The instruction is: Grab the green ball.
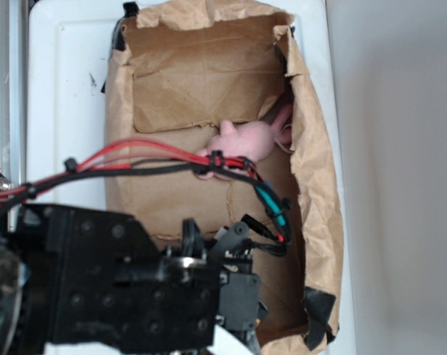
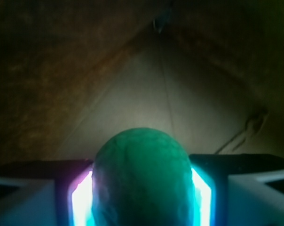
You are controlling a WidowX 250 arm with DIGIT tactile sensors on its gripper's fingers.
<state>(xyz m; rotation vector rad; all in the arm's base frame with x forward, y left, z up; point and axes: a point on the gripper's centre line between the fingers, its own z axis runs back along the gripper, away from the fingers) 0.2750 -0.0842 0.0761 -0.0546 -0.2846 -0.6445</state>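
I'm working inside the brown paper-lined box (image 1: 209,89), its crumpled walls rising close on every side. The pink plush toy (image 1: 246,140) lies toward the box's far end, partly hidden by my arm's cables. On the wrist view, the gripper (image 2: 141,197) has closed in on the green ball (image 2: 141,174), fingers touching both flanks. I judge the grab essentially made; lifting remains, straight up, clear of the walls.
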